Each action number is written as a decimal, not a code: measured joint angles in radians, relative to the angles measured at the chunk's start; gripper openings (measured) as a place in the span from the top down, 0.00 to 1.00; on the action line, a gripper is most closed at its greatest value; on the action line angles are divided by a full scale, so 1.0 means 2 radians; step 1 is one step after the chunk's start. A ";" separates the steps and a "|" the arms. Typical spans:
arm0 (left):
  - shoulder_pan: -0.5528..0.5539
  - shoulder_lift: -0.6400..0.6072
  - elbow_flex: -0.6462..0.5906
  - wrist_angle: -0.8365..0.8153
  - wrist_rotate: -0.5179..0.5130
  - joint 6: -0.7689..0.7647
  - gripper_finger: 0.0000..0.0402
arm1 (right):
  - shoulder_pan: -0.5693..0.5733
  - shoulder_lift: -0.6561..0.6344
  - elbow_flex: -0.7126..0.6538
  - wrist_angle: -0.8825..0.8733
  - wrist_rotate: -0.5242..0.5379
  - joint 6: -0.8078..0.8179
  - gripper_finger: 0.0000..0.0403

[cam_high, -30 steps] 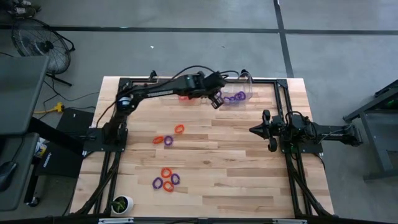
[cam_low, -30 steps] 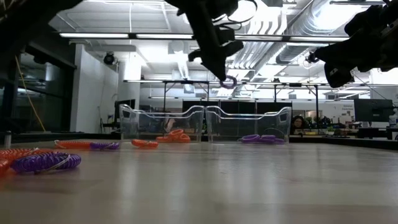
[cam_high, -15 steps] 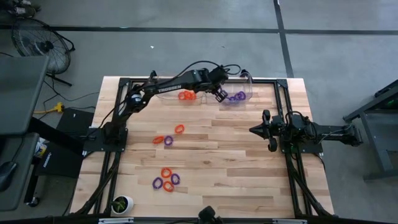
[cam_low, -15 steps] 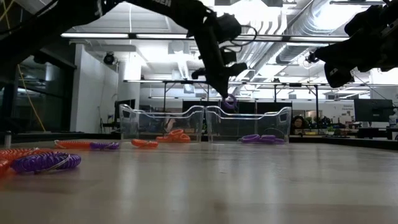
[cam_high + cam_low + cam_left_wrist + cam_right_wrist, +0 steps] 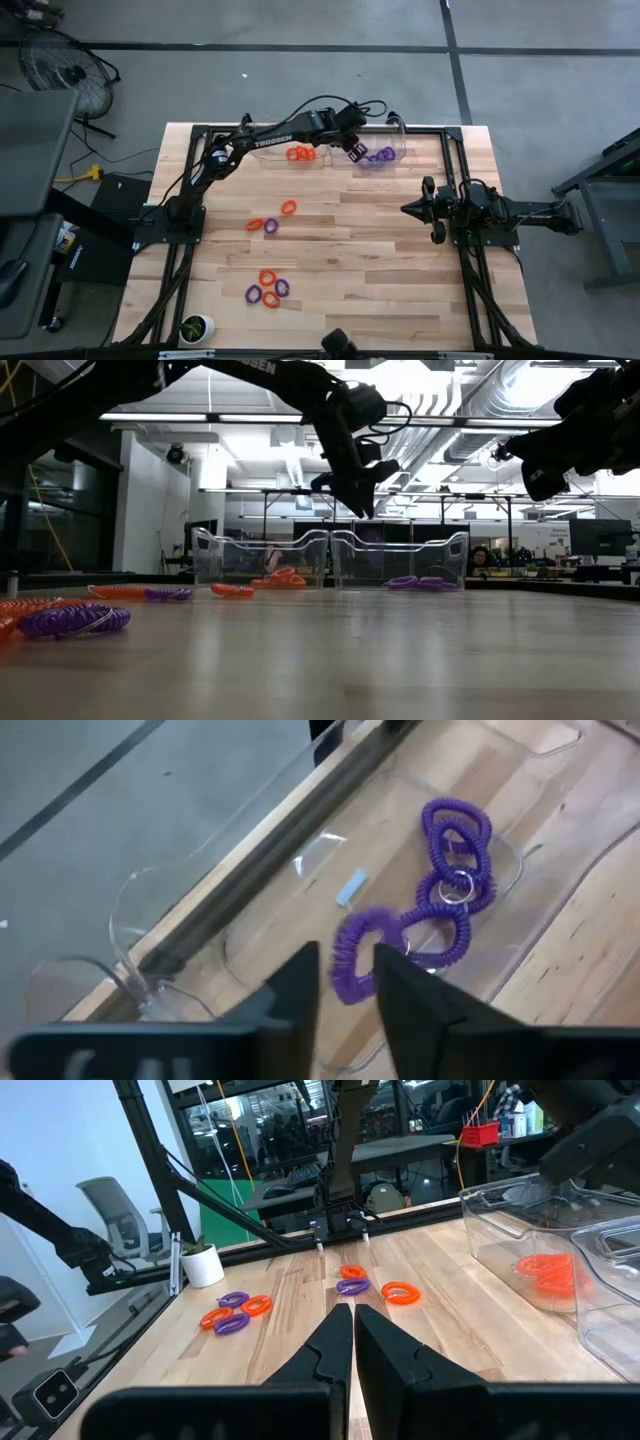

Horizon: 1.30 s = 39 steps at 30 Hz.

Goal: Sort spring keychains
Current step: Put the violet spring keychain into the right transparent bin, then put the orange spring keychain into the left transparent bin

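Note:
Two clear bins stand side by side at the table's far edge. The left bin (image 5: 298, 153) holds orange spring keychains, and the right bin (image 5: 380, 155) holds purple ones (image 5: 455, 860). My left gripper (image 5: 347, 980) hangs open over the right bin. A blurred purple keychain (image 5: 360, 955) shows just past its fingertips, inside the bin's outline. In the low view nothing hangs at that gripper (image 5: 362, 508). More orange and purple keychains lie loose mid-table (image 5: 268, 225) and near the front (image 5: 268, 290). My right gripper (image 5: 408, 209) waits shut at the right side.
Black frame rails (image 5: 455, 160) run along the table's left, right and far sides. A small white plant pot (image 5: 195, 327) stands at the near left corner. Bare wood lies between the loose keychains and my right gripper (image 5: 353, 1315).
My left gripper carried a purple keychain toward the far edge and down over the right bin, then opened. The keychain has left its fingertips and dropped toward the purple ones in that bin.

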 joint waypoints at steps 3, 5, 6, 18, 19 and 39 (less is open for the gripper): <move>0.000 0.000 0.000 0.005 0.000 0.002 0.63 | 0.000 0.000 0.000 0.000 0.000 0.000 0.97; 0.000 0.000 0.000 0.005 0.001 0.003 0.56 | 0.000 0.000 0.000 0.000 0.000 0.000 0.97; -0.001 0.000 0.000 0.006 0.004 0.003 0.52 | 0.000 0.000 0.000 0.000 0.000 0.000 0.97; -0.031 -0.030 0.000 -0.064 0.041 0.026 0.47 | 0.000 0.000 0.000 0.000 0.000 0.000 0.97; -0.033 -0.036 0.000 -0.081 0.041 0.026 0.48 | 0.000 0.000 0.000 0.000 0.000 0.000 0.97; -0.077 -0.137 -0.099 -0.256 0.027 -0.059 0.58 | 0.000 0.000 0.000 0.000 0.000 0.000 0.97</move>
